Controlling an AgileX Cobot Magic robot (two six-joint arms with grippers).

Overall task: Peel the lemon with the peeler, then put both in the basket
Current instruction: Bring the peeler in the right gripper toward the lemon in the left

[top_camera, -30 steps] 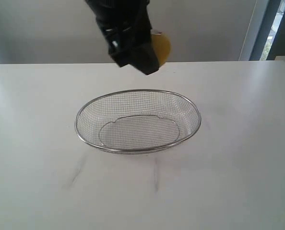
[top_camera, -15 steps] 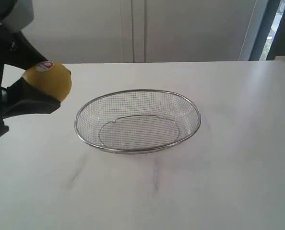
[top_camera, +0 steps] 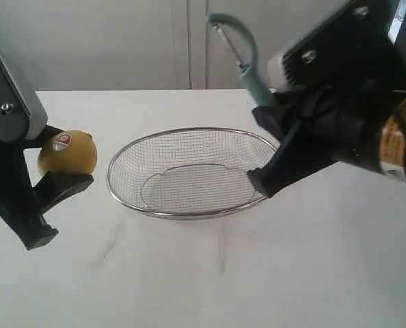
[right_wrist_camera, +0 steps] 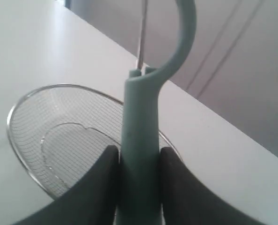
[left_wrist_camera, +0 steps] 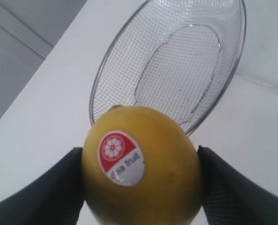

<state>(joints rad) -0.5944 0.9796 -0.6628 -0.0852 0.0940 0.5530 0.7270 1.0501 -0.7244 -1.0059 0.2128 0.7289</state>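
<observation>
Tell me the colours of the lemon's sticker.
Red and white; the sticker shows best in the left wrist view.

A white table (top_camera: 189,294) carried two faint grey smudges (top_camera: 109,247) toward its front edge — and behind its far edge stood a pale panelled wall (top_camera: 121,41).
</observation>
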